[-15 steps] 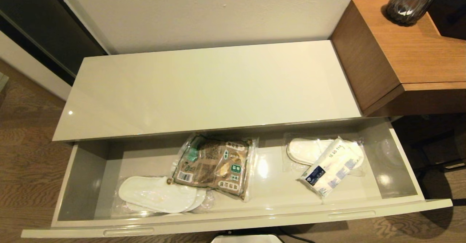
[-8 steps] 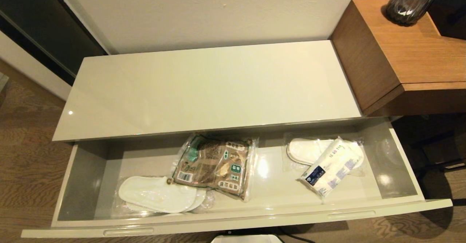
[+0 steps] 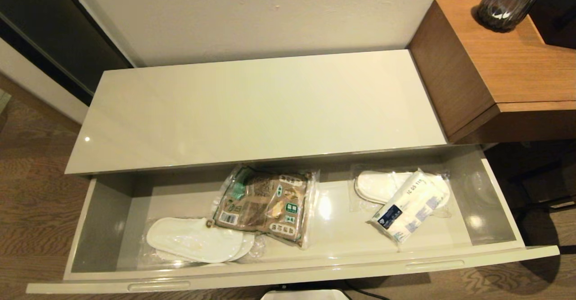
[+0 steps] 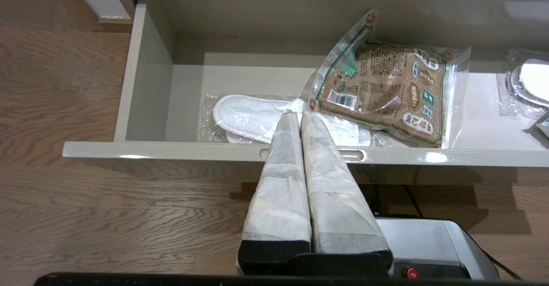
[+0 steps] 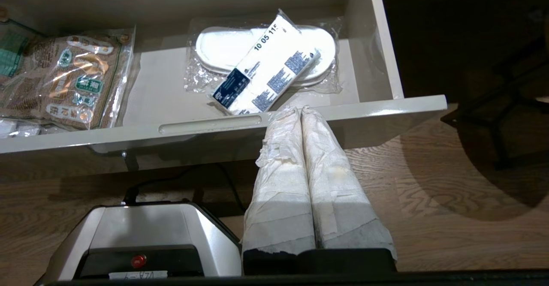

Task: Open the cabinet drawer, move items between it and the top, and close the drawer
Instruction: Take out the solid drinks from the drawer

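The cabinet drawer [image 3: 288, 275] stands pulled fully out below the cream top [image 3: 256, 111], which is bare. Inside lie the clear bag of brown snacks [image 3: 265, 203] [image 4: 386, 91] near the middle and the white tissue pack with a dark blue label [image 3: 407, 210] [image 5: 266, 78] at the right, resting on a wrapped slipper. My left gripper [image 4: 299, 113] is shut and empty, held in front of the drawer's front panel near its left handle slot. My right gripper [image 5: 299, 109] is also shut and empty, before the front panel by the right slot. Neither arm shows in the head view.
Two plastic-wrapped white slipper pairs lie in the drawer, one at the left [image 3: 195, 244] and one under the tissue pack [image 3: 378, 185]. A taller brown wooden desk [image 3: 508, 66] with a dark vase [image 3: 510, 1] stands at the right. The robot's base [image 5: 141, 243] sits on the wooden floor below.
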You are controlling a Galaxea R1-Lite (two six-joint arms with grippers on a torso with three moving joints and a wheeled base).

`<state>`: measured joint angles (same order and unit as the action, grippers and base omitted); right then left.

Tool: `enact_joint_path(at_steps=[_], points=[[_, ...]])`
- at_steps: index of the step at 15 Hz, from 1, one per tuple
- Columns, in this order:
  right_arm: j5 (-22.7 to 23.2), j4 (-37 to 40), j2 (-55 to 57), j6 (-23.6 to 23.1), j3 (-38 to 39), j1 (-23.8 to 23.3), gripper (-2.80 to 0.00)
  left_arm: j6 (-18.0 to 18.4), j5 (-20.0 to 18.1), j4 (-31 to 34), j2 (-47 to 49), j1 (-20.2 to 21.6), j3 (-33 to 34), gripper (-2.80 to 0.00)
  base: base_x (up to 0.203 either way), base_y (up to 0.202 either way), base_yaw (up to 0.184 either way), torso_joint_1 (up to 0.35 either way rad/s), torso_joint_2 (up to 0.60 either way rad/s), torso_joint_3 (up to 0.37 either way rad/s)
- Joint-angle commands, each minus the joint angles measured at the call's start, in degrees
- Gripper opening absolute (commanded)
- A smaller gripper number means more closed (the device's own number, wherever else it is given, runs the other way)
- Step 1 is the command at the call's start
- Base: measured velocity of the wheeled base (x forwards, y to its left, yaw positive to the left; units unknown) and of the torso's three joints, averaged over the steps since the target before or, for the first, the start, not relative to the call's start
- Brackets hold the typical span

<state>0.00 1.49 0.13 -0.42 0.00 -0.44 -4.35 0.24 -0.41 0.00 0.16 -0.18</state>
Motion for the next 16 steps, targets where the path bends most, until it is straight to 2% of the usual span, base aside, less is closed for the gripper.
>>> enact_joint_path(at_steps=[1, 5, 9, 10, 11, 13, 16], points=[[0.0, 0.0, 0.2, 0.0, 0.0, 0.0, -2.80, 0.0, 0.0, 0.0, 0.0, 0.0, 0.0, -2.80, 0.000, 0.000, 0.000, 0.000, 0.00, 0.000], [0.0, 0.0, 0.2, 0.0, 0.0, 0.0, -2.80, 0.0, 0.0, 0.0, 0.0, -0.1, 0.0, -2.80, 0.000, 0.000, 0.000, 0.000, 0.00, 0.000], [0.0, 0.0, 0.2, 0.0, 0.0, 0.0, -2.80, 2.1, 0.0, 0.2, 0.0, 0.0, 0.0, -2.80, 0.000, 0.000, 0.000, 0.000, 0.00, 0.000], [0.0, 0.0, 0.2, 0.0, 0.0, 0.0, -2.80, 3.3, -0.1, 0.3, 0.1, 0.0, -0.1, -2.80, 0.000, 0.000, 0.000, 0.000, 0.00, 0.000], [0.0, 0.0, 0.2, 0.0, 0.1, 0.0, -2.80, 6.1, -0.6, 0.6, 0.2, 0.0, -0.8, -2.80, 0.000, 0.000, 0.000, 0.000, 0.00, 0.000], [0.0, 0.0, 0.2, 0.0, 0.0, 0.0, -2.80, 7.6, -2.2, 2.9, 4.9, 0.0, -6.5, -2.80, 0.000, 0.000, 0.000, 0.000, 0.00, 0.000], [0.0, 0.0, 0.2, 0.0, 0.0, 0.0, -2.80, 7.7, -6.8, 6.1, 23.0, 0.1, -21.0, -2.80, 0.000, 0.000, 0.000, 0.000, 0.00, 0.000]])
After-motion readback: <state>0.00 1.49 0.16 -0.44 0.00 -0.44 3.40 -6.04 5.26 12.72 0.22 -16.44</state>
